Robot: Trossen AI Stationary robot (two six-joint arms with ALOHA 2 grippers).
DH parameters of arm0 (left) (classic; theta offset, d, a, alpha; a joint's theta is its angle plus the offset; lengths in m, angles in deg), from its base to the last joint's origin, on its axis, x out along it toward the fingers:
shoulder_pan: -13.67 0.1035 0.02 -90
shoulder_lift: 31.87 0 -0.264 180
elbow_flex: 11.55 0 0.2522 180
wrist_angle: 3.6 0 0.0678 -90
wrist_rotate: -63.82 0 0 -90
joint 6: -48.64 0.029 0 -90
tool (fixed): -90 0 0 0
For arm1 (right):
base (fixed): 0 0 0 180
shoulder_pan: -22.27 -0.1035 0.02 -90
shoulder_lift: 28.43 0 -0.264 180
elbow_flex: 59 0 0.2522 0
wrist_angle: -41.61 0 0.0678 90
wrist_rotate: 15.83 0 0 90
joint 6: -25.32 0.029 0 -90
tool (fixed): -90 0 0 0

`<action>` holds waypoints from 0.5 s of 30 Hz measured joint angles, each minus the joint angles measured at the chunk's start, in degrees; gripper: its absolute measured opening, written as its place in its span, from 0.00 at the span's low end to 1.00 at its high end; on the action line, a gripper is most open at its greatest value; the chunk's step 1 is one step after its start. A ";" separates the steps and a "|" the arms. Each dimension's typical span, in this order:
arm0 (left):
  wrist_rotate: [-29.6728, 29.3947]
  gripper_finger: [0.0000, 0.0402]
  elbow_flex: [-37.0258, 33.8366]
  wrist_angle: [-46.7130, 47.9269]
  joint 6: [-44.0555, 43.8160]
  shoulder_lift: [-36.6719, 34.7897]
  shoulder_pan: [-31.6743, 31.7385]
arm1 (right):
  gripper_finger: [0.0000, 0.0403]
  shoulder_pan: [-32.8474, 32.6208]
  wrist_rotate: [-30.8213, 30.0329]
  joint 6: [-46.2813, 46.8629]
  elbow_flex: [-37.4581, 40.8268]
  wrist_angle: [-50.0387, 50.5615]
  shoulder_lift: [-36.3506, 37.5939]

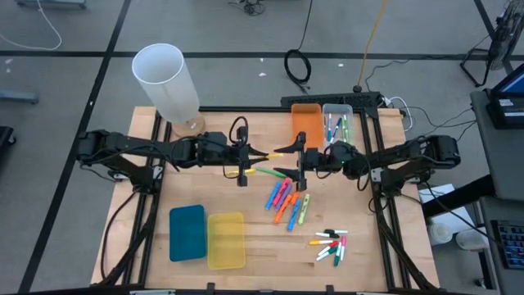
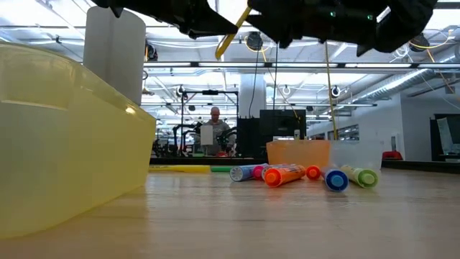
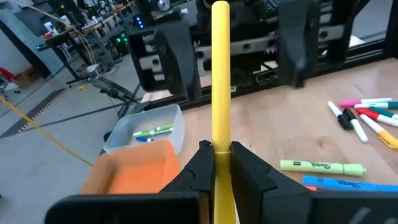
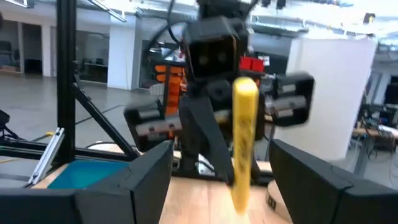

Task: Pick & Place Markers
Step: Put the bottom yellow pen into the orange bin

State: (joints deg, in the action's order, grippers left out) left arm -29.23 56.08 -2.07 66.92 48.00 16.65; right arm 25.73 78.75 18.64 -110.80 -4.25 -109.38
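Observation:
A yellow marker is up in the air over the middle of the table, with my left gripper shut on it. My right gripper faces it from the table's right side. It is open, and its fingers stand on either side of the marker's free end without touching. In the high view the two grippers meet at the marker. More markers lie on the table: a yellow-green one, a coloured heap and a group of thin white ones. My left gripper pinches the yellow marker's rear part between its two fingers. The fingers lie along the marker, coming from the table's left side. The marker sticks out past the fingertips toward my right gripper. It is clear of the table and looks tilted in the low view.
An orange bin and a clear bin holding a few markers stand at the far edge. A blue bin and a yellow bin lie near the front left. A tall white cylinder stands at the far left.

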 joint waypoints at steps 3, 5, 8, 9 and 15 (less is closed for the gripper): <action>0.00 0.07 0.02 0.03 0.00 0.00 0.00 | 0.63 -0.28 0.00 -0.49 -1.67 0.21 0.00; 0.00 0.07 0.02 0.00 -0.27 0.00 0.00 | 0.63 -0.26 -0.04 -0.50 -2.56 1.10 -0.44; 0.02 0.07 0.02 0.00 -0.47 0.00 0.00 | 0.62 -0.23 -0.09 -0.22 -2.67 2.00 -0.59; 0.03 0.07 0.02 -0.01 -0.75 0.00 0.00 | 0.61 -0.21 -0.07 -0.19 -2.76 2.21 -0.82; 0.09 0.07 0.07 -0.55 -1.07 0.00 -0.02 | 0.43 -0.20 -0.28 -0.93 -2.95 -0.94 -4.16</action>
State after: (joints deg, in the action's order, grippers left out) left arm -29.15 56.14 -2.62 65.85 48.00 16.63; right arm 25.54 78.47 17.72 -113.75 -5.19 -113.54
